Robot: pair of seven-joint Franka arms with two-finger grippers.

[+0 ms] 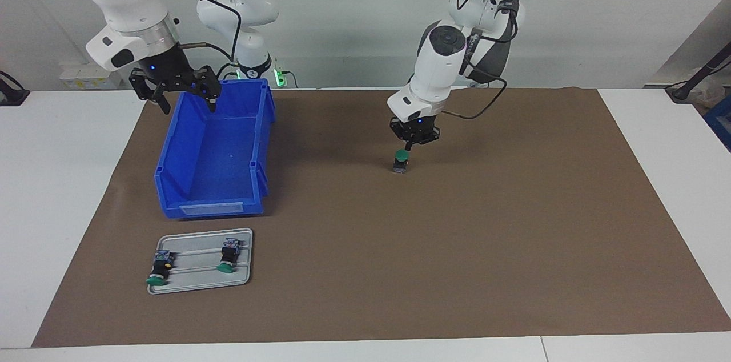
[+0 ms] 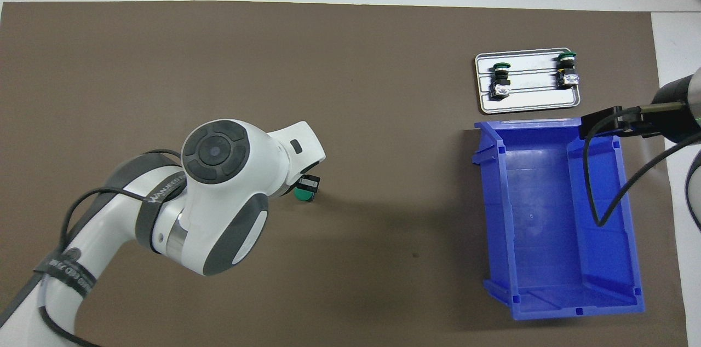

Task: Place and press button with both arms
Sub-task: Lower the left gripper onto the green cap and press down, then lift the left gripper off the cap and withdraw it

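Observation:
A green-capped button [image 1: 401, 160] stands upright on the brown mat near the middle of the table. My left gripper [image 1: 409, 148] points down right over it, fingers together, with the tip at the green cap; I cannot tell if it touches. In the overhead view the left wrist hides most of the gripper and part of the button [image 2: 305, 189]. My right gripper [image 1: 187, 100] is open and empty, up over the rim of a blue bin [image 1: 212, 209] at the end farthest from the robots; part of it shows in the overhead view [image 2: 610, 120].
A grey tray [image 1: 197, 286] lies on the mat beside the bin, farther from the robots, holding two more buttons [image 1: 160, 267] [image 1: 228, 256] on their sides. The bin [image 2: 558, 306] is empty. The tray [image 2: 528, 106] also shows from above.

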